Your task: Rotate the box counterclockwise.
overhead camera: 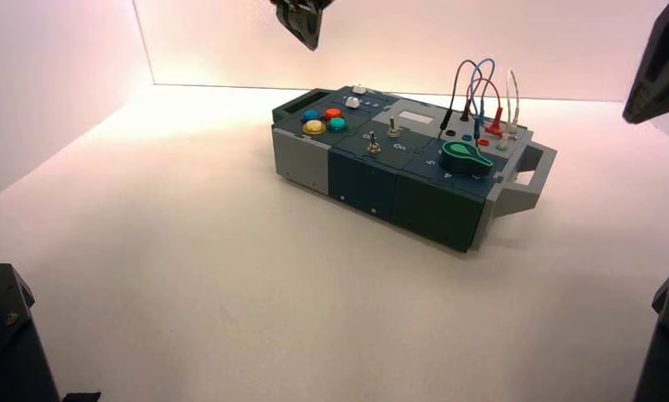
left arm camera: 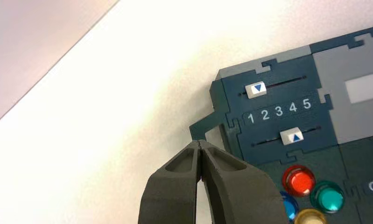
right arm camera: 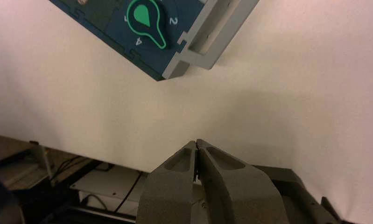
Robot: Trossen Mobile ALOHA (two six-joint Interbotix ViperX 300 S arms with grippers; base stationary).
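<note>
- While the box (overhead camera: 398, 163) is lying slantwise on the white table (overhead camera: 188, 268), I am holding my left claw (left arm camera: 200, 145) above its far left end, fingers pressed together and gripping nothing.
- My left wrist view is showing that claw's tips hovering just over the thin dark end handle (left arm camera: 207, 125) at that end, though I cannot tell whether they are touching it.
- My right claw (right arm camera: 196, 143) is hanging with its fingers together too, empty, well apart from the box and off past its right end, where the grey end handle (right arm camera: 217, 32) is jutting out.
- I am counting four round buttons (overhead camera: 324, 120) clustered near the left end: one red, one blue, one yellow, one teal.
- I am counting two white sliders (left arm camera: 273, 112), one on either side of a printed row reading 1 2 3 4 5.
- I am counting two toggle switches (overhead camera: 383, 137) in the middle section.
- I am seeing one green knob (right arm camera: 147, 18) near the right end.
- Several looping wires (overhead camera: 481, 96) are arching over the far right corner; I cannot count them reliably.
</note>
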